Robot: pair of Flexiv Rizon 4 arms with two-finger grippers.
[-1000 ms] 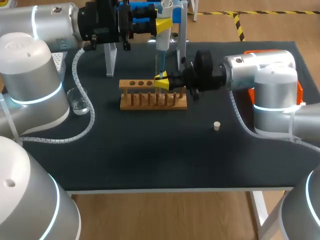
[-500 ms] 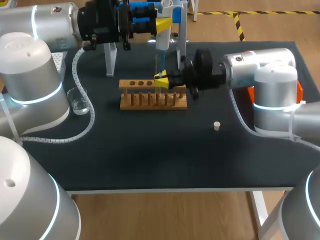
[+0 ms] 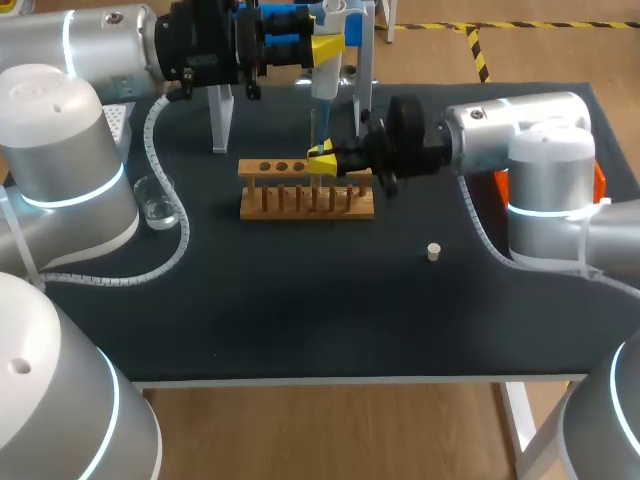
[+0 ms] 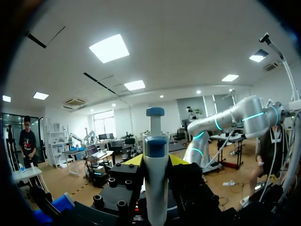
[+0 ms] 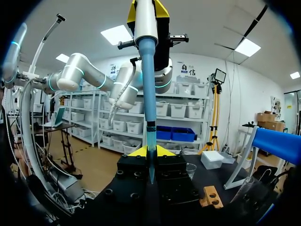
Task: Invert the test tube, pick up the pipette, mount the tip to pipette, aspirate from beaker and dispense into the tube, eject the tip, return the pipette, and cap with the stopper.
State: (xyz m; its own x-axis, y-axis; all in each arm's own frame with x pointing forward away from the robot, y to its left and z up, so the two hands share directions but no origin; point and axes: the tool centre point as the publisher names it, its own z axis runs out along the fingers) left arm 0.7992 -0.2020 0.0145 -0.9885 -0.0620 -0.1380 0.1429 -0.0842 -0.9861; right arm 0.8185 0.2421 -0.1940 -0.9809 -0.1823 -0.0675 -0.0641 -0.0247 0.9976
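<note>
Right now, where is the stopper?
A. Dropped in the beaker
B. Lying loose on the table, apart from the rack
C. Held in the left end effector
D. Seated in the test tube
B: the small pale stopper lies by itself on the dark table, clear of the wooden rack and off to its right and nearer the table's front edge, with nothing touching it.
</note>
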